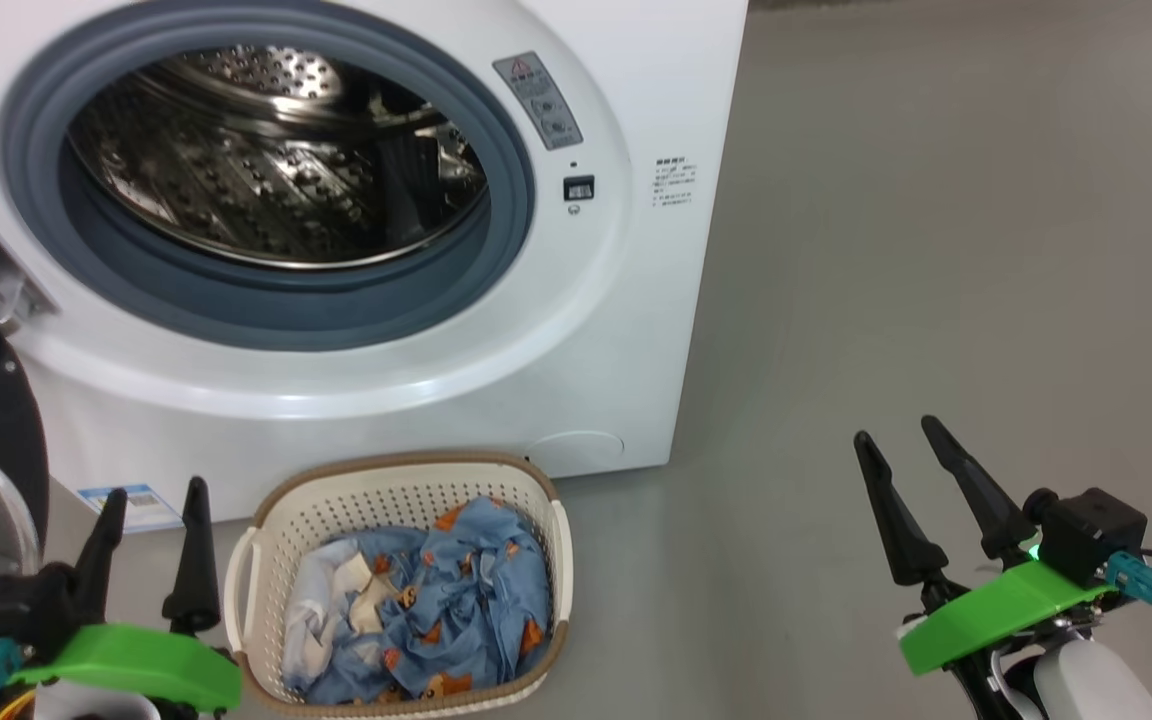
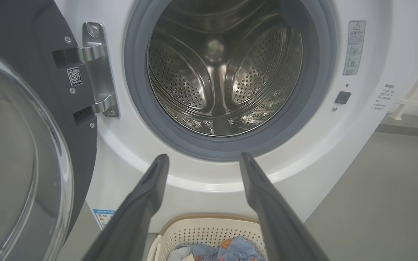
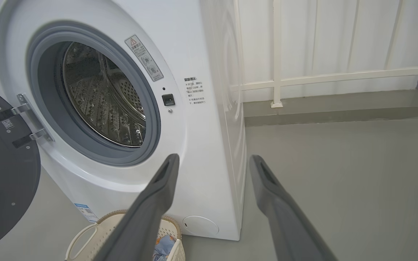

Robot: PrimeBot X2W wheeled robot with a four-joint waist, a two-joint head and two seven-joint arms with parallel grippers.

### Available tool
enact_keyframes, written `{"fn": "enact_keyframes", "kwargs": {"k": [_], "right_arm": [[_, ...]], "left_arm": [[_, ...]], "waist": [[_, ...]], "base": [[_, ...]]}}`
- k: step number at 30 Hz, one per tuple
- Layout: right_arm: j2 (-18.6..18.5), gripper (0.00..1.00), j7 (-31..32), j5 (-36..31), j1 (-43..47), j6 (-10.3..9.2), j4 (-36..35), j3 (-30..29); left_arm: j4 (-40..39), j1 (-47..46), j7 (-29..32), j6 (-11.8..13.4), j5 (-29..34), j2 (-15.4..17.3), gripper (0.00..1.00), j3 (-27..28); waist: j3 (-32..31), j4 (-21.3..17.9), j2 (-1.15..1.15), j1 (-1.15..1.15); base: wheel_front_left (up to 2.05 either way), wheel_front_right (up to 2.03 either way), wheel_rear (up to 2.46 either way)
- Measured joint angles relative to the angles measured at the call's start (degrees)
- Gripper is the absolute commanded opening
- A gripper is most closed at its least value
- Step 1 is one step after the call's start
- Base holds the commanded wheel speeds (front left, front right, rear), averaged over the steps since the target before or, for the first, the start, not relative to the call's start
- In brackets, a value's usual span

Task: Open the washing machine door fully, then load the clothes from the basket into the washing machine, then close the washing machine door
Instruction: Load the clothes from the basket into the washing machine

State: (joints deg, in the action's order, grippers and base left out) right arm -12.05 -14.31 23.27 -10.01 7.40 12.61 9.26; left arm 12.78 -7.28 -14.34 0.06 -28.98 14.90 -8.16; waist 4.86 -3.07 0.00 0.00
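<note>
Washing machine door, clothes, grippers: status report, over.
Left gripper and right gripper open, empty, hovering. Washing machine door swung open; drum empty. Clothes in basket below the opening. Nothing blocking the opening.

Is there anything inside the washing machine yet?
Empty. The steel drum is bare shiny metal inside, and the blue clothes lie crumpled in the basket.

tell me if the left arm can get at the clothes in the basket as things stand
Probably yes: the left gripper hangs open just beside the basket, whose top is uncovered, and the clothes lie loose inside with nothing over them.
</note>
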Motion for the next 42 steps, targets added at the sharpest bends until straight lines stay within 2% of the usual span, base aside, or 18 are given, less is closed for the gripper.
{"fn": "enact_keyframes", "kwargs": {"k": [19, 28, 42], "right_arm": [[3.2, 1.0, 0.0, -1.87, -5.69, 0.0, -1.68, -1.08], [4.63, 1.0, 0.0, -2.77, -9.48, 0.0, -2.2, -0.77], [6.53, 1.0, -0.01, -3.12, -14.18, 0.0, -3.39, 0.47]], "left_arm": [[6.0, -9.93, 0.73, -1.93, 0.0, 1.42, 1.0, -1.35], [14.12, -16.78, 0.73, -4.07, -0.05, 1.44, 1.0, -2.45], [29.13, -28.14, 1.32, -6.9, 0.02, 2.05, 1.0, -7.04]], "waist": [[12.14, -1.58, 0.0, 0.0], [19.63, -3.2, 0.0, 0.0], [30.37, -6.57, 0.0, 0.0]], "base": [[0.0, 0.0, 0.0], [0.0, 0.0, 0.0], [0.0, 0.0, 0.0]]}}
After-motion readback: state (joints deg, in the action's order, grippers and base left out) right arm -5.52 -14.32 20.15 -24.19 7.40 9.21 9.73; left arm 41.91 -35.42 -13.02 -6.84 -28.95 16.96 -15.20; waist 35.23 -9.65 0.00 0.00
